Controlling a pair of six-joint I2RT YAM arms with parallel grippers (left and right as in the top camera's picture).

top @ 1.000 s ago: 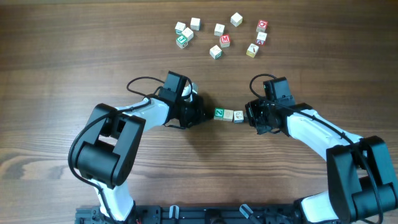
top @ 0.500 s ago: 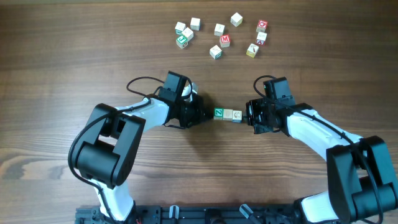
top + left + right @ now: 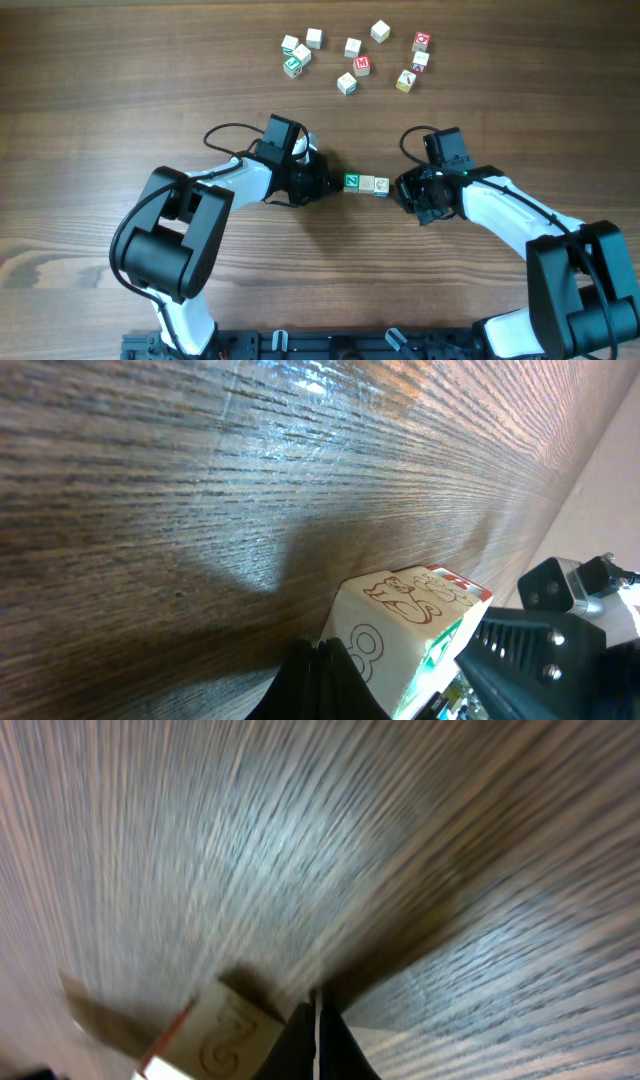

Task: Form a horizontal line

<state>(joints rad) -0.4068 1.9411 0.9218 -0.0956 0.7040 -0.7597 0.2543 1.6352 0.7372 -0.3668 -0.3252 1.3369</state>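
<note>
Line: you have three cubes side by side at mid-table: the green-faced cube (image 3: 352, 182), the plain beige cube (image 3: 368, 184) and the blue-trimmed cube (image 3: 383, 187). They sit touching or very nearly so, and the row dips a little toward the right arm.
Left gripper (image 3: 333, 183): its fingers are pressed together on nothing, with the tip at the green end of the row. You cannot tell whether it touches the cube.
Right gripper (image 3: 400, 188): it is clenched and empty, just beside the blue-trimmed end.
Spare cubes (image 3: 352, 47): these lie scattered at the far side of the table (image 3: 100, 120), well apart from the row.
Done: the placing looks complete to you.
Left: at most a light nudge to level the row, then back both arms away without knocking it.
</note>
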